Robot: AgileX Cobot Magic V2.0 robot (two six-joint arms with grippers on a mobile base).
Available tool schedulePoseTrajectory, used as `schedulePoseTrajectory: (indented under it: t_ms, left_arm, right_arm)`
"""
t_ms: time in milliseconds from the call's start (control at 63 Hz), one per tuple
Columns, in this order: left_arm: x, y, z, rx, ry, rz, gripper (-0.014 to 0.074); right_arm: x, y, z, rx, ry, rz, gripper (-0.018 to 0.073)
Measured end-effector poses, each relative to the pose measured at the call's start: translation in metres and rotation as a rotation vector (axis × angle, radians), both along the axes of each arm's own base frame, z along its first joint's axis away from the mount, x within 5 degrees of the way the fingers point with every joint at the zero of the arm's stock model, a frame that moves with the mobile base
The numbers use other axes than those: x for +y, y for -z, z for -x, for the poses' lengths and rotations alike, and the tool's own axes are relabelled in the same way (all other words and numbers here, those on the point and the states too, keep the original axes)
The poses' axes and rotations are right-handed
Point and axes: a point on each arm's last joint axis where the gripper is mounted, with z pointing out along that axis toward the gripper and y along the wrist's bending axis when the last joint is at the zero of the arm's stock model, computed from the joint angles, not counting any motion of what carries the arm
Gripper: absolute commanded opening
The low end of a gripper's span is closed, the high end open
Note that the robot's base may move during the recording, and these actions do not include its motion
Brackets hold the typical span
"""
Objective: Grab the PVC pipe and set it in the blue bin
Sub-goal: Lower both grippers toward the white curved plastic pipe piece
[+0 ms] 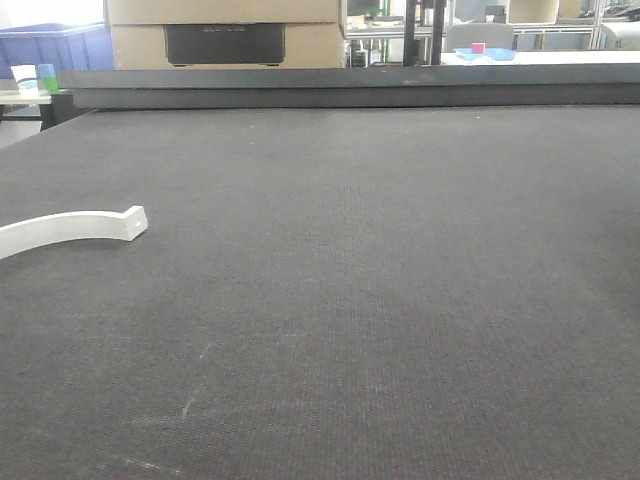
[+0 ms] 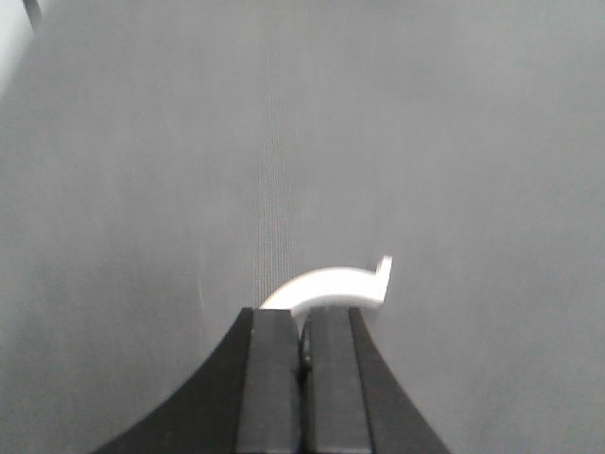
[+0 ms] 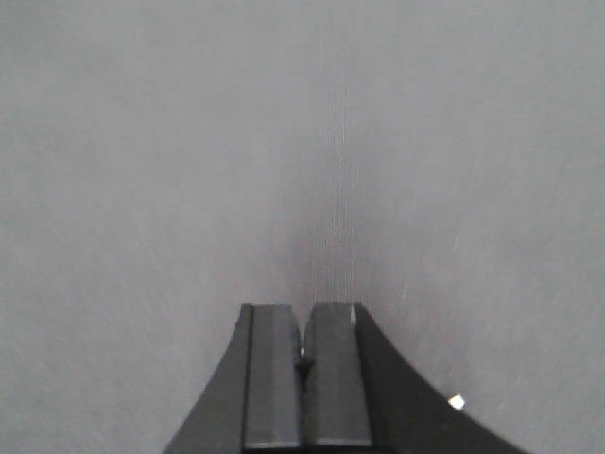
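The PVC pipe (image 1: 70,228) is a slim white arc lying flat on the dark mat at the left, its blocky end (image 1: 134,222) pointing right; its other end runs off the frame's left edge. In the left wrist view the PVC pipe (image 2: 326,287) lies just beyond my left gripper (image 2: 304,317), which is shut and empty, and the fingertips hide the pipe's near part. My right gripper (image 3: 304,312) is shut over bare mat with nothing in it. Neither gripper shows in the front view. A large blue bin (image 1: 55,45) stands beyond the table's far left corner.
A raised dark ledge (image 1: 350,85) runs along the table's far edge. Behind it stand a beige cabinet (image 1: 225,35) and a small blue tray (image 1: 487,54) holding a pink item. A white and green cup (image 1: 35,78) sits at the far left. A white speck (image 3: 457,402) lies on the mat.
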Motion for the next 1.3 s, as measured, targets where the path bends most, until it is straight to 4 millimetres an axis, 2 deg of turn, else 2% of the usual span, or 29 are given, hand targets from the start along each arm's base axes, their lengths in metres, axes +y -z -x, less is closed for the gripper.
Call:
schedulePoseTrajectory:
  t_ms: [190,428,555,666,809,984,1111,1206,1301]
  left_arm:
    - [-0.001,0.037,-0.033,0.184,0.003,0.0,-0.0111]
    - [-0.002,0.063,-0.053,0.297,0.003,0.003,-0.0111]
    - [-0.002,0.068,-0.055,0.321,0.004,0.002,-0.0111]
    - [-0.002,0.069,-0.055,0.331,0.005,0.002,-0.0111]
    - [-0.003,0.069,-0.055,0.333,0.004,0.019,-0.0111]
    - [-0.007,0.069,-0.055,0.339,0.003,0.072,-0.0111]
    - [-0.008,0.07,-0.053,0.36,0.005,0.087,-0.0111]
    - [-0.008,0.071,-0.051,0.383,0.008,0.089,-0.0111]
    - [-0.008,0.071,-0.05,0.397,0.01,0.089,-0.0111]
  right_arm:
    - [-0.003,0.029,-0.028,0.134,0.0,-0.017,-0.0168]
    - [-0.006,0.05,-0.046,0.199,0.005,-0.031,-0.0168]
    - [-0.006,0.061,-0.055,0.246,0.019,-0.056,-0.0149]
    - [-0.004,0.074,-0.062,0.373,0.046,-0.108,-0.0148]
    - [0.007,0.09,-0.069,0.52,0.074,-0.134,-0.0148]
    - [0.026,0.104,-0.078,0.575,0.098,-0.132,-0.0148]
    - [0.029,0.112,-0.08,0.62,0.159,-0.162,-0.0147]
    - [0.028,0.117,-0.081,0.642,0.194,-0.171,-0.0059]
    - [0.028,0.12,-0.082,0.655,0.207,-0.176,0.014]
